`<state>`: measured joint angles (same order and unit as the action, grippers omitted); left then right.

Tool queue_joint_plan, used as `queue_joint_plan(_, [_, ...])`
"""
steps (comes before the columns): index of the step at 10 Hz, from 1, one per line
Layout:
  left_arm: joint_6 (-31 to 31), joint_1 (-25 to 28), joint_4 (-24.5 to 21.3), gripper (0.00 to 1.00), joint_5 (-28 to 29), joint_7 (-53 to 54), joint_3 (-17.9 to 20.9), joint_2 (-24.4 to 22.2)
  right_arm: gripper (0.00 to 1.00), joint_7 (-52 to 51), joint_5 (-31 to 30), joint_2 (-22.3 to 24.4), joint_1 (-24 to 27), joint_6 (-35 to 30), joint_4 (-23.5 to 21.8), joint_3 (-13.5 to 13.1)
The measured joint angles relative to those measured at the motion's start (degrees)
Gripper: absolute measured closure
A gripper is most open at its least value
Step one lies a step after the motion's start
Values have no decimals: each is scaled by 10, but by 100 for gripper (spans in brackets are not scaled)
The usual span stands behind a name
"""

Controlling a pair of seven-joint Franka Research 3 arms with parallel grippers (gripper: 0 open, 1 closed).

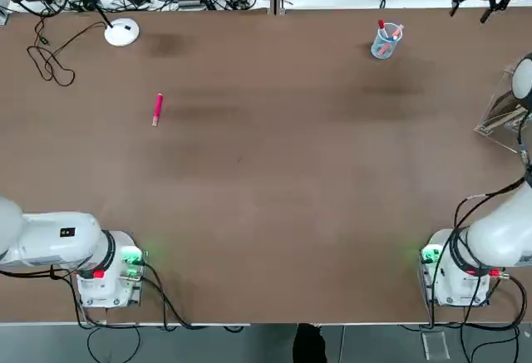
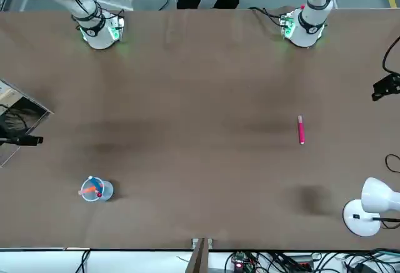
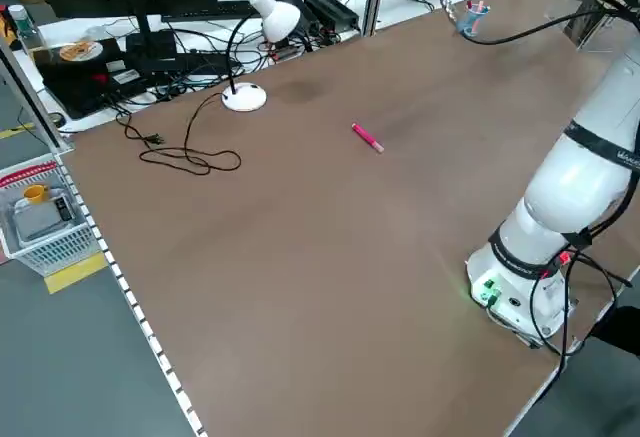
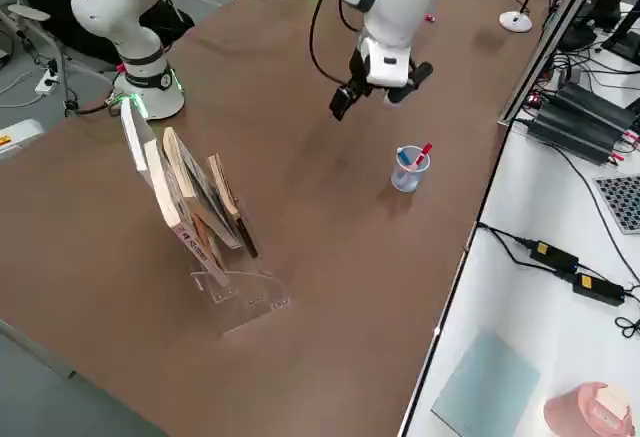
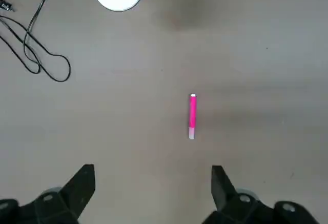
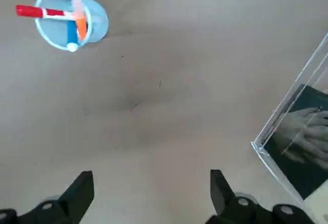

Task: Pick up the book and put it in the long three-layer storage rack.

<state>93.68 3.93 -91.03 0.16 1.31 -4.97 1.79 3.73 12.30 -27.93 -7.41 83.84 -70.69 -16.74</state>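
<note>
The book [image 6: 301,141], dark grey with a pale hand image, stands inside the long three-layer storage rack [image 6: 285,112], behind its clear wall. The rack [image 1: 504,119] sits at the table's right edge. In the right side view it [image 4: 246,303] holds several leaning books. My right gripper [image 6: 151,188] hangs open and empty high over the table, between the pen cup and the rack, touching neither. It [image 4: 368,97] also shows in the right side view. My left gripper [image 5: 152,183] hovers open and empty above a pink marker [image 5: 192,116] on the left half of the table.
A small clear cup of pens [image 1: 386,41] stands at the back right. A white desk lamp [image 1: 122,31] and its looped cable [image 1: 48,62] are at the back left. The pink marker [image 1: 157,108] lies left of centre. Both arm bases [image 1: 108,276] stand at the near edge.
</note>
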Motion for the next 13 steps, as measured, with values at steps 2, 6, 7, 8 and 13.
queue_joint_plan(2, [0, 0, 1, 0, 0, 0, 0, 0, 0, 2, -30, 39, -1, 9, -19, 24])
queue_joint_plan(6, [0, 0, 16, 0, -1, 0, 0, 0, 0, 2, -56, 102, 8, 9, -50, 56])
queue_joint_plan(7, [0, 0, 21, 0, -2, -1, 0, 0, 0, 2, -64, 113, 14, 9, -62, 65])
queue_joint_plan(8, [0, 0, 25, 0, -3, -3, 0, 0, 0, 2, -75, 121, 22, 11, -73, 74])
queue_joint_plan(13, [-1, 0, 35, 0, -3, -20, 0, 0, 0, -40, -94, 151, 53, 21, -95, 108])
